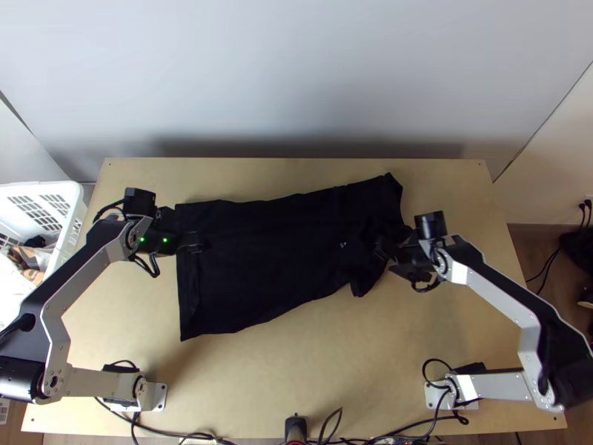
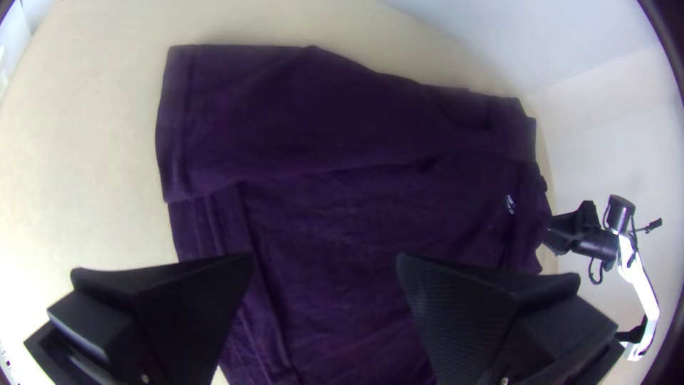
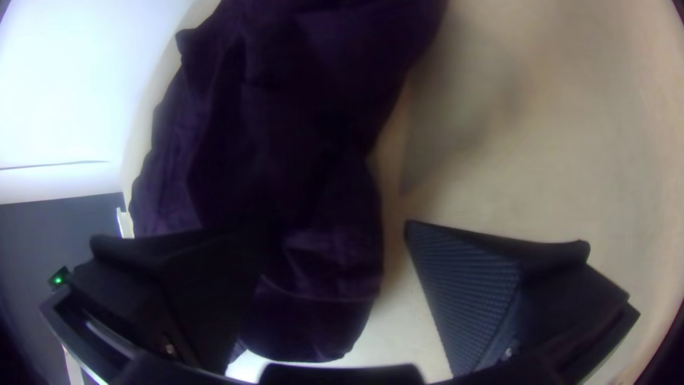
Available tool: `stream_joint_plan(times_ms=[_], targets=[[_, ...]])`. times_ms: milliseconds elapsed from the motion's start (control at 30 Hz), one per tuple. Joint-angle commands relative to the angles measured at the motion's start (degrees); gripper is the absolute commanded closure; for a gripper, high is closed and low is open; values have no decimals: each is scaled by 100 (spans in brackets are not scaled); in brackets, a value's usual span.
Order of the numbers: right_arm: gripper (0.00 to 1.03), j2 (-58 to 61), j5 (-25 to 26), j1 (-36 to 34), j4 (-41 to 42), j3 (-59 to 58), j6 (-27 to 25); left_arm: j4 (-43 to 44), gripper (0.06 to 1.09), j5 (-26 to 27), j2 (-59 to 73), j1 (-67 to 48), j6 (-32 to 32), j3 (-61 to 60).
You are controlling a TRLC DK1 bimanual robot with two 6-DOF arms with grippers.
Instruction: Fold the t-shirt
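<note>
Straightening folds, likely; t-shirt (image 1: pixel 259 259) centred on surface (image 1: pixel 296 371), partly folded, bunched end (image 1: pixel 361 283) by right jaws. Left jaws, right jaws: spread, gripping nothing. Pinch low, catch all layers, pull gently

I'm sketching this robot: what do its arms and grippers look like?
The left arm and right arm have silver-grey links, black joints and black cables. The left gripper, with green lights, and right gripper have wide black fingers, ribbed inside.

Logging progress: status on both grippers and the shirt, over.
Left gripper open over black shirt. Right gripper open at its rumpled right end. Shirt partly folded. Rumples may hinder folding.
</note>
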Motion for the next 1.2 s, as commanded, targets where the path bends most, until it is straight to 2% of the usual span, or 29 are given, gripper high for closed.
stream_joint_plan(times_ms=[0,33,67,233,367,500,700,800,933,1167], targets=[[75,481,-85,75,435,158,579,-16,11,-9,-55,39,29,-38],[98,437,-85,-48,426,176,667,-16,11,-9,-64,65,29,-29],[100,411,-85,-153,382,149,720,-16,11,-9,-72,83,29,-29],[100,-389,-93,-356,-611,123,324,-16,11,-1,-72,170,82,-90],[100,-1312,-85,-285,-2000,290,52,19,11,-1,-72,170,108,-169],[100,-1883,-85,-4,-3388,536,157,90,11,8,-64,170,99,-266],[100,-2217,-85,910,-4654,905,694,204,11,34,-29,109,82,-284],[100,-2129,-93,1279,-5023,1266,1098,213,11,43,-11,74,73,-257],[100,-1866,-260,1429,-5225,1564,1098,221,11,43,7,74,82,-222],[100,-1426,-313,2114,-5129,1046,527,213,11,61,-11,83,99,-205]])
